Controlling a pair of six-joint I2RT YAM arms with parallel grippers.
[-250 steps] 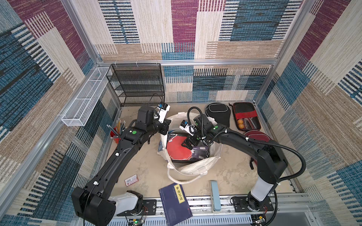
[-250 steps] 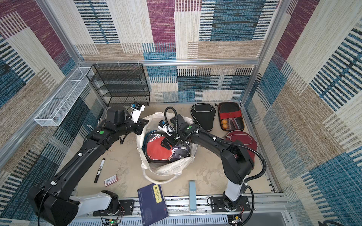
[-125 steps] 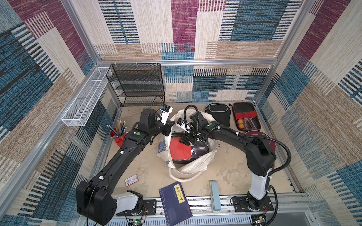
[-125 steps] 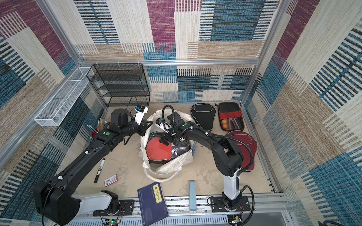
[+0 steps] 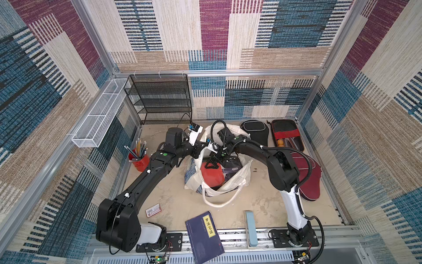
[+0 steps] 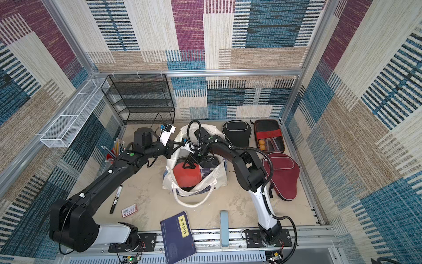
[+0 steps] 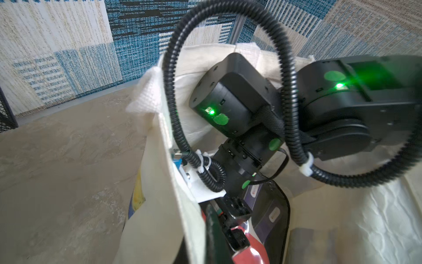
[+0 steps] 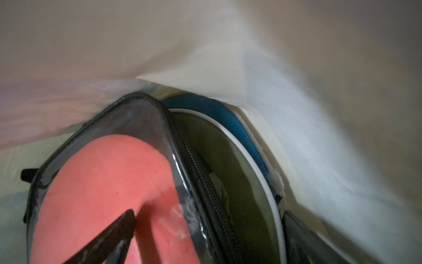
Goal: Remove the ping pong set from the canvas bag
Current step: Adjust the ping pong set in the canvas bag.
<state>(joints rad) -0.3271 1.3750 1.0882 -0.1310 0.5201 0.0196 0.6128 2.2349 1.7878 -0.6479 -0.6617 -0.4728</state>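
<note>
Both top views show the large cream-white canvas bag slumped in the middle of the tan table, mouth up, a thick white loop handle lying toward the arm bases. Inside, the clear paddle-shaped case with the red paddle lies long axis across the bag, round head toward the left arm's side; the right wrist view shows an olive paddle case and a blue paddle case on edge just beside it. The left gripper is clamped tight on the bag's rim. The right gripper hangs inside the mouth, jaws spread wide, holding nothing. Beside the right arm lie a black paddle case, a rectangular black-red case with orange balls and a maroon paddle case, all lengthwise toward the back wall
</note>
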